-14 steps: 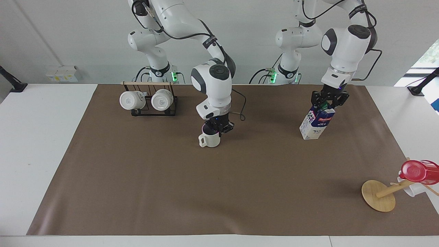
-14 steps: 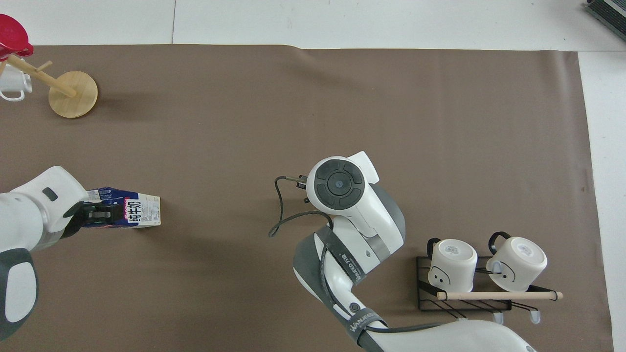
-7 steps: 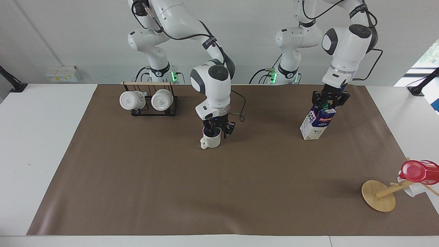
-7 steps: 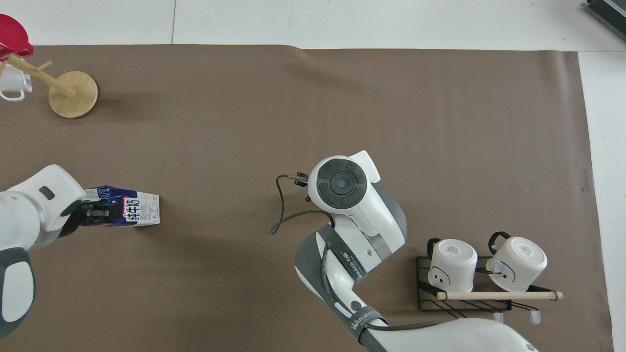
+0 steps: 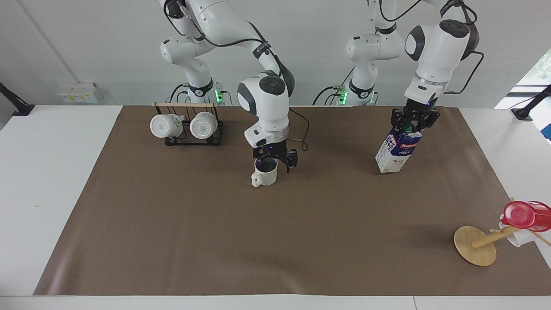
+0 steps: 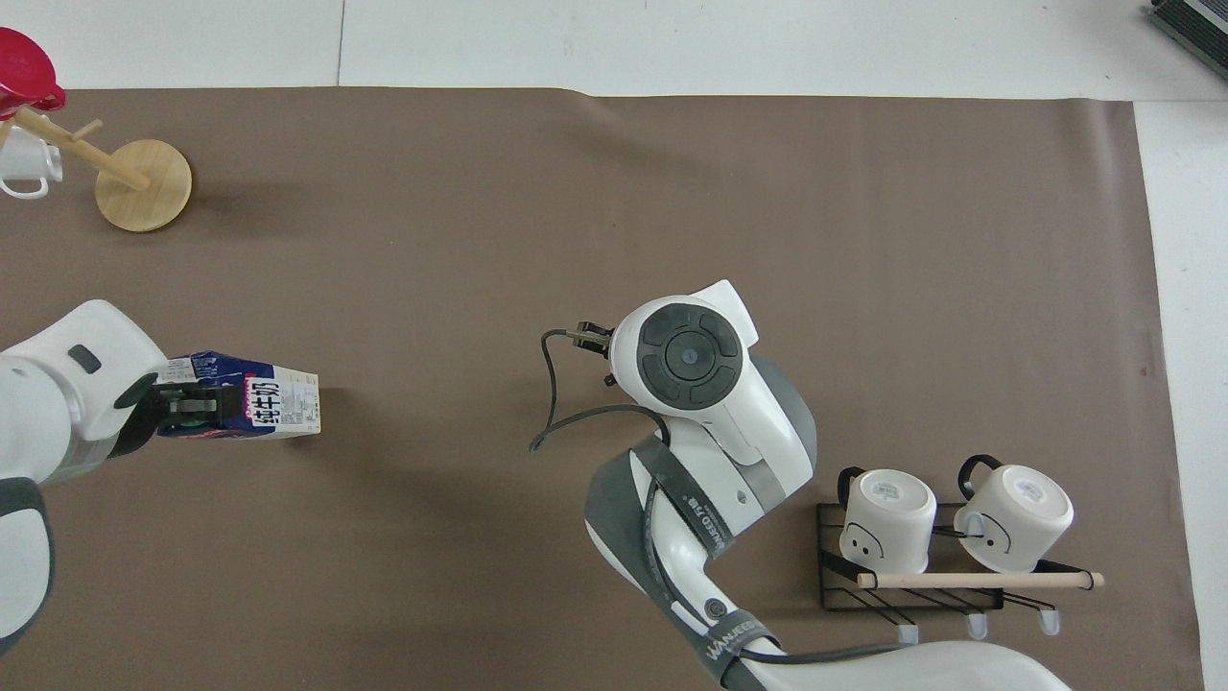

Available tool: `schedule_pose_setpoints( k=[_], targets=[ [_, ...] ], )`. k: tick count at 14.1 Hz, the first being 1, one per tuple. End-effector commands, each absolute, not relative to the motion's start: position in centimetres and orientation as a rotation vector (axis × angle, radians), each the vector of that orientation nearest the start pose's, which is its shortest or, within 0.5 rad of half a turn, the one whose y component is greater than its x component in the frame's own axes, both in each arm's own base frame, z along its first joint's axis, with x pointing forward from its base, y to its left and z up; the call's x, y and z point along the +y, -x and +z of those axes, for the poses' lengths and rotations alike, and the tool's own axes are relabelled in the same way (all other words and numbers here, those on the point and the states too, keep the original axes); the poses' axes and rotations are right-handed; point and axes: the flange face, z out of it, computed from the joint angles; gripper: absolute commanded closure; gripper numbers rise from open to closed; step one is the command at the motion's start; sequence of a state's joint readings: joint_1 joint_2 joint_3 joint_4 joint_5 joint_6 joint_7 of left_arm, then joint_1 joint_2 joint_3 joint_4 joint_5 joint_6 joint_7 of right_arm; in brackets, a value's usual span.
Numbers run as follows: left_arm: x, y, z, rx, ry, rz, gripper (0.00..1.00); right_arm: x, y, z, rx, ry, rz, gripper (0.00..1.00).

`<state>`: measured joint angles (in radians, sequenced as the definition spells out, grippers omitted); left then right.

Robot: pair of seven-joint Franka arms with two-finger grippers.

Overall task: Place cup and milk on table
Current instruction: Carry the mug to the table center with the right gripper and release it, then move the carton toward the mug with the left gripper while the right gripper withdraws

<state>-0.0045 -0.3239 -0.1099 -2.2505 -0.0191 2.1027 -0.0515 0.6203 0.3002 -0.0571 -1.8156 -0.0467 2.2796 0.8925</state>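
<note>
The cream-white cup (image 5: 265,175) stands upright on the brown mat of the table (image 5: 215,241), its handle toward the right arm's end. My right gripper (image 5: 277,162) is open just above it, one finger over the cup's mouth and the other outside its rim. In the overhead view the right arm's wrist hides the cup. My left gripper (image 5: 414,123) is shut on the top of the milk (image 5: 395,151), which hangs tilted with its base at or just above the mat. The milk (image 6: 280,413) and the left gripper (image 6: 188,408) also show in the overhead view.
A black wire rack with two white mugs (image 5: 187,127) stands near the right arm's base; it also shows in the overhead view (image 6: 945,537). An upright wooden stand (image 5: 475,245) with a red cup (image 5: 526,215) stands at the left arm's end, farther from the robots.
My right gripper has opened, let go of the cup's rim and risen slightly; the cup stays on the mat. My left gripper has lifted slightly with the tilted milk.
</note>
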Motion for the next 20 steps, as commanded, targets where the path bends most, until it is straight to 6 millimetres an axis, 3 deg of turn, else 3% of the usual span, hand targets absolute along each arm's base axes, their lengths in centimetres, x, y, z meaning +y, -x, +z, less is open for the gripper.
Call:
schedule_pose_setpoints(
  k=[1,6,8,12,14,16,20],
  targets=[
    [-8.3,-47.1,52.8,0.046,3.125,-0.247,0.4,30.8,-55.4,43.6,0.378,3.04,-0.295,0.0],
    [-14.0,-47.0,54.6,-0.026,3.14,-0.241,0.41,24.2,-55.4,49.3,0.244,3.101,-0.259,0.0],
    [-16.2,-46.6,55.4,-0.05,3.14,-0.254,0.41,21.5,-55.5,50.8,0.247,3.108,-0.252,0.0],
    [-19.9,-47.9,56.5,-0.06,3.155,-0.242,0.41,15.2,-55.2,53.9,0.228,3.123,-0.205,0.0],
    [-22.2,-48.6,56.1,-0.072,3.17,-0.24,0.43,11.6,-54.7,55.8,0.194,3.134,-0.195,0.0],
    [-25.7,-48.4,54.9,-0.072,3.182,-0.22,0.44,8.4,-54.0,57.3,0.181,3.143,-0.175,0.0],
    [-32.1,-47.4,52.3,-0.098,3.189,-0.235,0.44,4.3,-52.8,59.8,0.198,3.113,-0.126,0.0]
  ],
)
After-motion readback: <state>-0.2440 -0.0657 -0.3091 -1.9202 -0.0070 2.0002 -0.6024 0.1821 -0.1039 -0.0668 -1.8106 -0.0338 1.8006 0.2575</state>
